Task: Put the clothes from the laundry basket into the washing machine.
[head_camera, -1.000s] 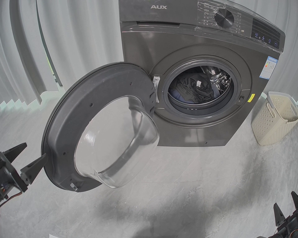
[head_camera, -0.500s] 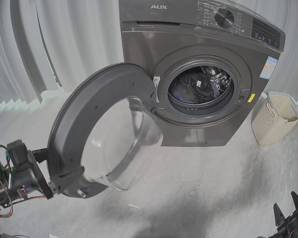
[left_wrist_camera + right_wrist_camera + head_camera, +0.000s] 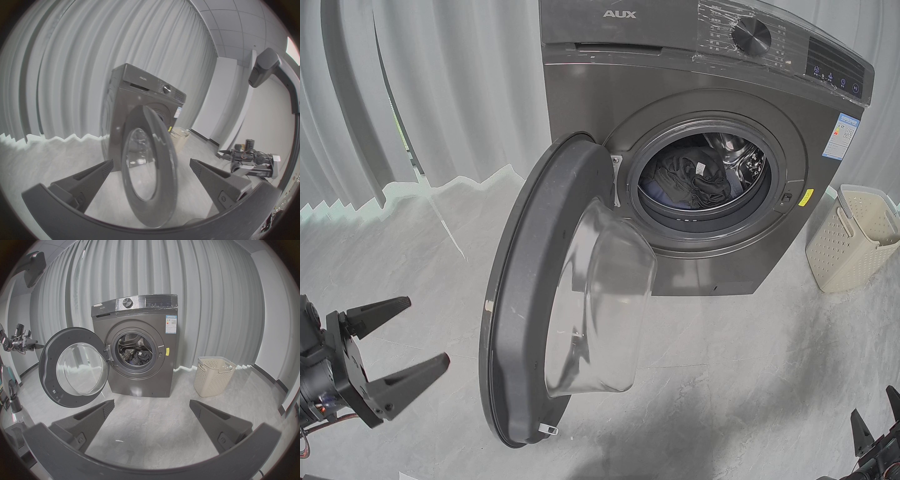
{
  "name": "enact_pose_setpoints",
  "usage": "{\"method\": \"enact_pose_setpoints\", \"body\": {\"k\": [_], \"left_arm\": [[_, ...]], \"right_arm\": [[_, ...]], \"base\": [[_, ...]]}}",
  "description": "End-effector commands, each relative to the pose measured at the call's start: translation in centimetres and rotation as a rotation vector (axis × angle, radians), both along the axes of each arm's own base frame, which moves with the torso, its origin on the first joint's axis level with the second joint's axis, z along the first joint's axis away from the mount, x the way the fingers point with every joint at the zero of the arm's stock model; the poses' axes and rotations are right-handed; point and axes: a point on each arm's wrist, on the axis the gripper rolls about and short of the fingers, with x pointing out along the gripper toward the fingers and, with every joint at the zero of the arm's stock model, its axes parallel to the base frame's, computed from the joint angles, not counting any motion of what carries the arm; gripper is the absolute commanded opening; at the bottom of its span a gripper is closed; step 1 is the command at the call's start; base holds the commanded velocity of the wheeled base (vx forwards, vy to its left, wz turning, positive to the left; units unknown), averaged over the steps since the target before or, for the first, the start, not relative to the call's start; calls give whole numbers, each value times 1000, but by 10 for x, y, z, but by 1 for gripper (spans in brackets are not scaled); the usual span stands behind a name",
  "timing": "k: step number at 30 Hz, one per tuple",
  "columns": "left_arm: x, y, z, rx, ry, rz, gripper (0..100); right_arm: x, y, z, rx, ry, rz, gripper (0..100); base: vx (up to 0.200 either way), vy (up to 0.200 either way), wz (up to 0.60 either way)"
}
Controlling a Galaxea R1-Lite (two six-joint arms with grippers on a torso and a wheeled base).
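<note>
Now, with the grey washing machine [image 3: 675, 81] standing at the far side of the floor, I judge the loading to be all but finished. Its round door [image 3: 515, 300], hinged at the left of the drum mouth, stands out toward the near side, neither wide open nor shut. The cream laundry basket [image 3: 853, 250] sits on the floor just beside the machine's right flank, and I see no cloth in the part of its inside that shows. The clothes [image 3: 690, 178], a dark heap, lie inside the drum, well back from the mouth and clear of the door seal. At the near left, my left gripper [image 3: 429, 329] hovers with its fingers spread wide and nothing between them, near the door's outer rim but apart from it. At the near right corner, my right gripper [image 3: 873, 403] hangs low, fingers likewise apart and empty, well away from the basket. By my reading nothing is left to carry across, and only the door is unclosed.
</note>
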Motion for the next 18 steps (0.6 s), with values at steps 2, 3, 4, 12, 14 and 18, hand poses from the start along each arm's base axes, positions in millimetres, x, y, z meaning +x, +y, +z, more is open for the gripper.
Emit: {"method": "enact_pose_setpoints", "body": {"k": [2,3,4,12,14,18], "left_arm": [[2,15,2,1,-23,152,100],[4,16,0,10,-17,164,100],[7,16,-4,19,4,168,100],[44,-8,-32,151,157,75,100],[56,-20,-33,157,167,33,100],[71,-46,-29,127,144,-25,100]], "right_arm": [[0,0,-2,-1,4,-1,100],[0,0,-2,-1,4,-1,100],[0,0,-2,-1,4,-1,100],[0,0,-2,-1,4,1,100],[0,0,-2,-1,4,2,100],[0,0,-2,-1,4,2,100]], "base": [[0,0,0],[0,0,0],[0,0,0],[0,0,0],[0,0,0],[0,0,0]]}}
